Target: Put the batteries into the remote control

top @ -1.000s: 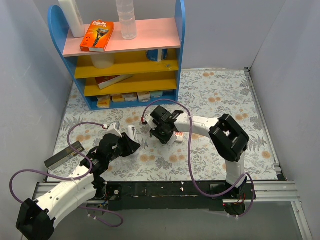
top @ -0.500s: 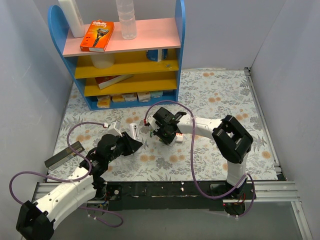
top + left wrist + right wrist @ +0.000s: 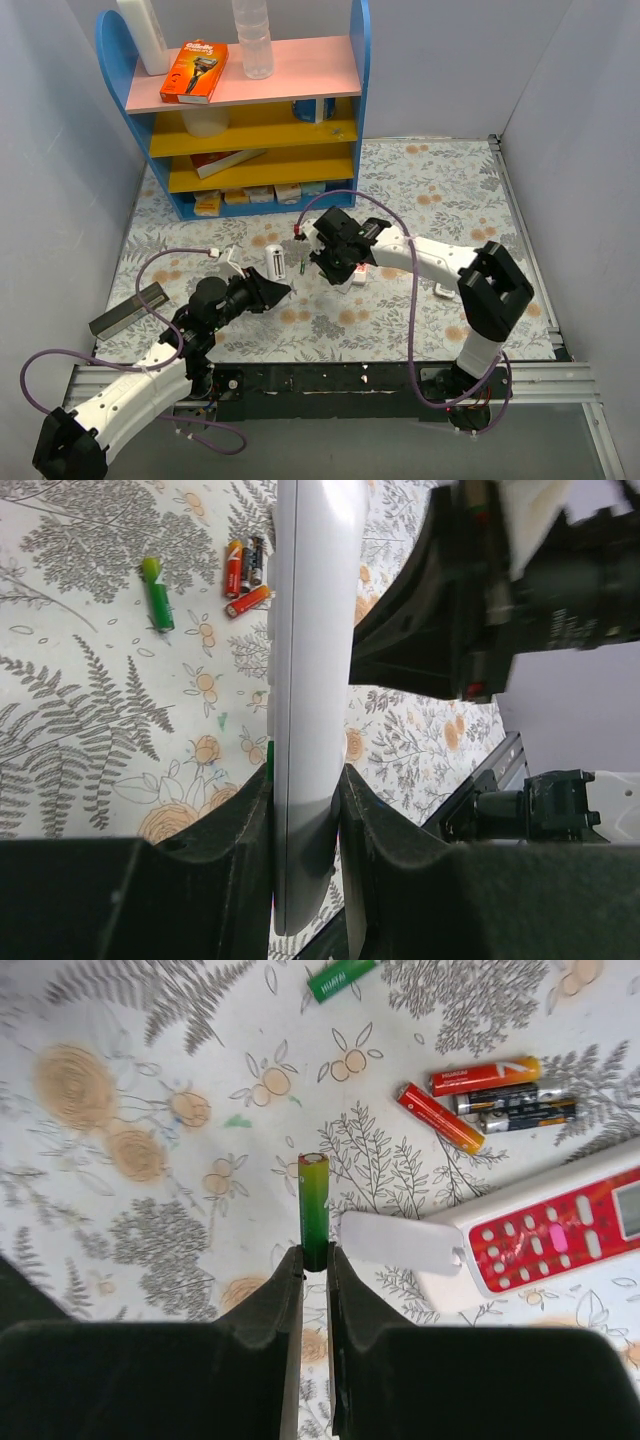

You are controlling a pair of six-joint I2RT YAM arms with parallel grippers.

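My left gripper (image 3: 305,810) is shut on the white remote control (image 3: 310,650) and holds it edge-on above the floral mat; in the top view the remote control (image 3: 275,262) stands left of centre with the left gripper (image 3: 272,290) below it. My right gripper (image 3: 314,1257) is shut on a green battery (image 3: 314,1205) that points away from the fingers, above the mat. Loose batteries lie on the mat: one green (image 3: 340,978), two red (image 3: 485,1076) and dark ones (image 3: 515,1108). They also show in the left wrist view (image 3: 240,570).
A red-and-white remote (image 3: 560,1230) lies face up by the right gripper, with a flat white cover piece (image 3: 395,1242) at its end. A blue shelf unit (image 3: 250,110) stands at the back left. A dark box (image 3: 128,310) lies at the left edge.
My left gripper has carried the remote control a little to the right. My right arm's elbow has swung right, and its gripper with the green battery has risen slightly.
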